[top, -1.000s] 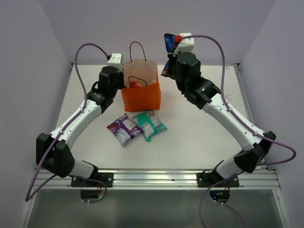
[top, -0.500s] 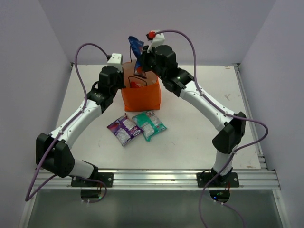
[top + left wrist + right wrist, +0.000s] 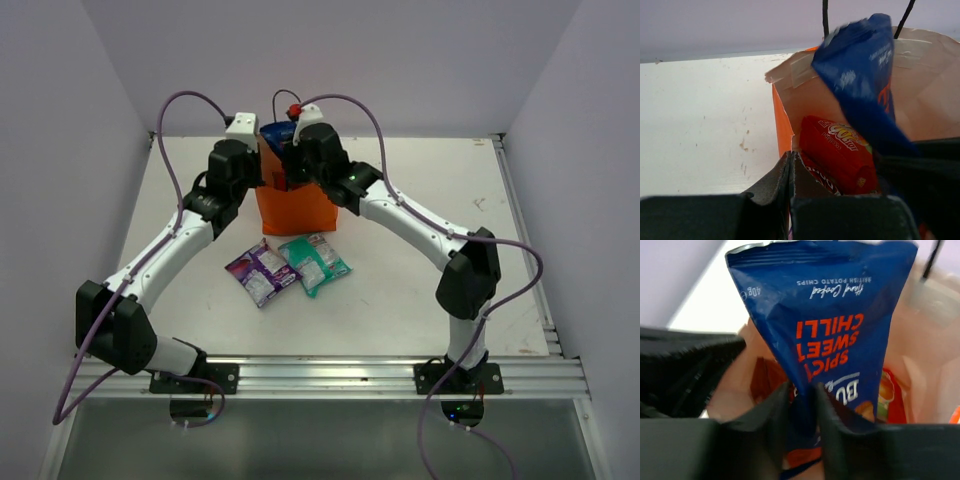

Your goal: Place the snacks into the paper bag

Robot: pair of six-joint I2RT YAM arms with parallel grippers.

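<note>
So far: red packets [image 3: 840, 150] are seen inside the paper bag [image 3: 296, 205].
In hand: the blue bag [image 3: 825, 330] is being released by the right end effector [image 3: 800, 392] at the paper bag's mouth.
Left end effector [image 3: 790, 167]: closed on the paper bag's rim.
Blue bag axis: steep, tilted, with the free end above the rim.
Remaining: purple pack [image 3: 258, 270] and teal pack [image 3: 315, 262], on the table [image 3: 420, 280] just in front of the paper bag.

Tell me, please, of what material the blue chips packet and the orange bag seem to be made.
The blue chips packet looks like thin, slightly glossy plastic film: crisp printing, a ribbed sealed edge, soft creases. The orange bag looks like matte paper: plain pale brown inside, a ragged rim patched with pale tape. Sight alone cannot confirm either.
</note>
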